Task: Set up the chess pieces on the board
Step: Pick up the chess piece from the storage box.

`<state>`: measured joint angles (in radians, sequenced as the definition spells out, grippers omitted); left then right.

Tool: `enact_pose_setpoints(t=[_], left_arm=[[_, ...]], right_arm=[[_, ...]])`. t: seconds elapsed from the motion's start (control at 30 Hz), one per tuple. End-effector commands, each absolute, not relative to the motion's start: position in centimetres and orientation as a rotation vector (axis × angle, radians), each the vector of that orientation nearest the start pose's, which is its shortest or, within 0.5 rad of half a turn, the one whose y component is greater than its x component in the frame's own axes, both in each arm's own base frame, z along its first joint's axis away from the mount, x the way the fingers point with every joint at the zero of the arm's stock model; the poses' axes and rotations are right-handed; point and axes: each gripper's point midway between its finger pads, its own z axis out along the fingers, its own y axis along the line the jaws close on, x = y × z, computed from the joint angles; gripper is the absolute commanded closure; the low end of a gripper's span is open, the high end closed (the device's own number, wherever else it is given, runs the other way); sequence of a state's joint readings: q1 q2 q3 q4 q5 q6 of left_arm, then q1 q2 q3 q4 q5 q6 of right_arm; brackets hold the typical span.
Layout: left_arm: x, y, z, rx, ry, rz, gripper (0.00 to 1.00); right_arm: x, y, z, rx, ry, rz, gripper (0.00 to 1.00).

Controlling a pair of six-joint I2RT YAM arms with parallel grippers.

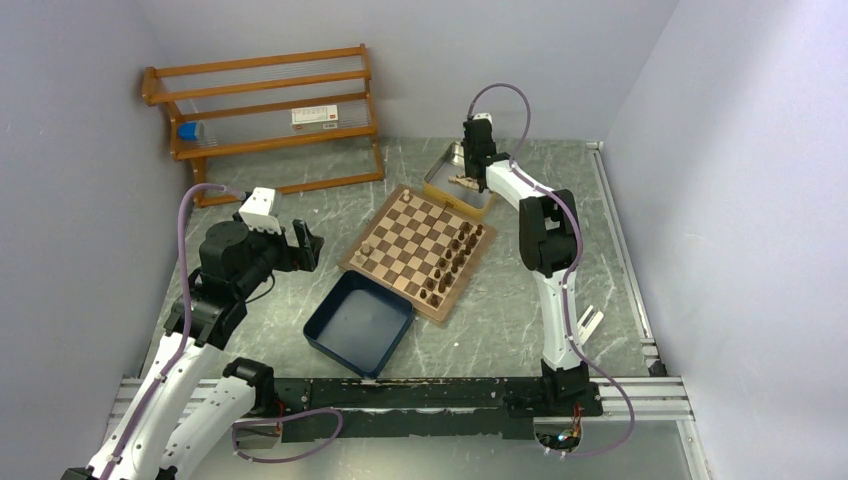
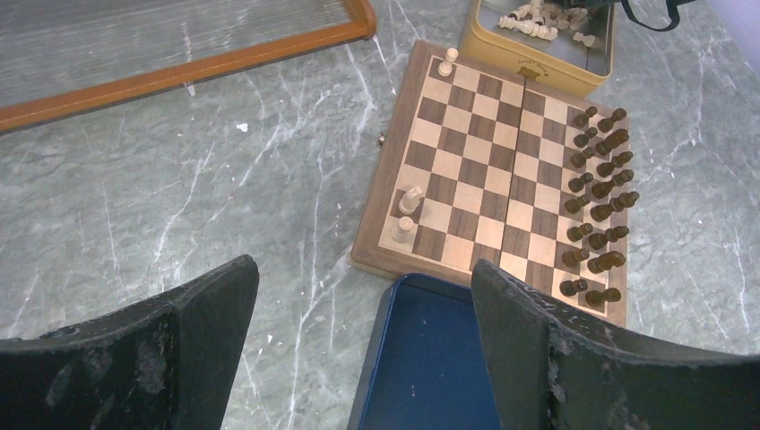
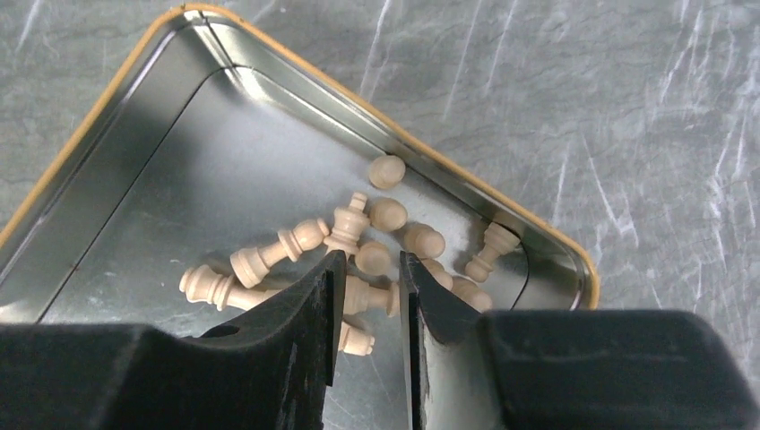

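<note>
Here the right hand (image 3: 370,262) sits low inside the metal tin (image 3: 134,152), fingers drawn narrow onto one pale chess piece (image 3: 367,296) lying among loose pale pieces (image 3: 269,260). The left hand (image 2: 363,269) hangs wide, holding nothing. On the chessboard (image 2: 475,152), mid-frame, dark pieces (image 2: 600,188) line its right edge in two rows; three pale pieces (image 2: 410,199) stand along its left.

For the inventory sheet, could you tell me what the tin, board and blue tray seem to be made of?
Tin: bare metal, mirror-like inside, yellow painted outside. Board: wood, grain visible, smooth finish. Tray: smooth navy, perhaps plastic or coated metal; hard to tell.
</note>
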<state>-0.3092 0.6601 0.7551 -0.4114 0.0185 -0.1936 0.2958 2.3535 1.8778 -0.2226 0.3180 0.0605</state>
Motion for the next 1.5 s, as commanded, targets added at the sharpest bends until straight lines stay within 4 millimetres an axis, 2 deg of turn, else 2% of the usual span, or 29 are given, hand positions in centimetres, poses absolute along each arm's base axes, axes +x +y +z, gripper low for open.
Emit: enact_pose_setpoints(t=[0.0, 0.4, 0.57, 0.9, 1.07, 1.27, 1.47], left_arm=[[26.0, -8.9, 25.3, 0.113, 1.861, -0.338, 0.07], [26.0, -8.9, 25.4, 0.111, 1.861, -0.339, 0.07], [26.1, -8.9, 25.3, 0.113, 1.863, -0.338, 0.07], [26.0, -8.9, 25.4, 0.112, 1.862, -0.339, 0.07], [26.0, -8.9, 25.3, 0.112, 1.863, -0.339, 0.07], [26.0, -8.9, 25.3, 0.111, 1.863, -0.339, 0.07], [26.1, -9.0, 25.3, 0.111, 1.865, -0.339, 0.07]], right_arm=[[61.2, 11.9, 5.1, -0.043, 2.187, -0.193, 0.68], [61.5, 11.7, 3.6, -0.045, 2.208, -0.191, 0.71], [61.4, 11.5, 3.5, -0.047, 2.215, -0.2, 0.75], [61.2, 11.4, 2.9, -0.06, 2.238, -0.216, 0.75], [61.3, 11.3, 3.1, -0.066, 2.236, -0.224, 0.77], [61.6, 11.5, 4.0, -0.074, 2.228, -0.214, 0.86], [61.5, 11.7, 5.8, -0.078, 2.207, -0.191, 0.9]])
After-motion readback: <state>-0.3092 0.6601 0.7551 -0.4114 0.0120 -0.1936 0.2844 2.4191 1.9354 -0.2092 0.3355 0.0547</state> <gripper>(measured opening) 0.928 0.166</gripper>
